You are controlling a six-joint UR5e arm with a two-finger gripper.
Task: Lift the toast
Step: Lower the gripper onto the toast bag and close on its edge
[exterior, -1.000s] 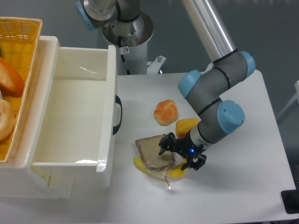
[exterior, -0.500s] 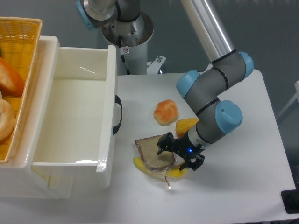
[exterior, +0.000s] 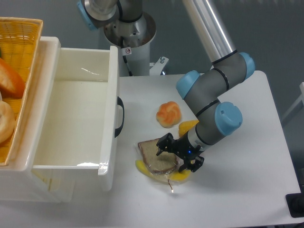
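Observation:
The toast point(exterior: 151, 153), a flat brown slice in clear wrap, lies on the white table just right of the bin's front corner, resting on top of a yellow banana point(exterior: 144, 169). My gripper point(exterior: 174, 155) is low over the toast's right edge. Its black fingers are spread, one point(exterior: 163, 144) near the slice's upper right corner and one point(exterior: 189, 166) off its lower right. The jaws are open, and nothing is held between them.
A round orange-white bun point(exterior: 168, 114) sits behind the toast, and an orange-yellow item point(exterior: 188, 127) lies partly under my wrist. A large white bin point(exterior: 76, 114) with a black handle stands at the left, and a wicker basket point(exterior: 19, 52) with bread lies beyond it.
The arm has shifted slightly left, bringing the open gripper a little further over the toast's right edge. The toast has not moved.

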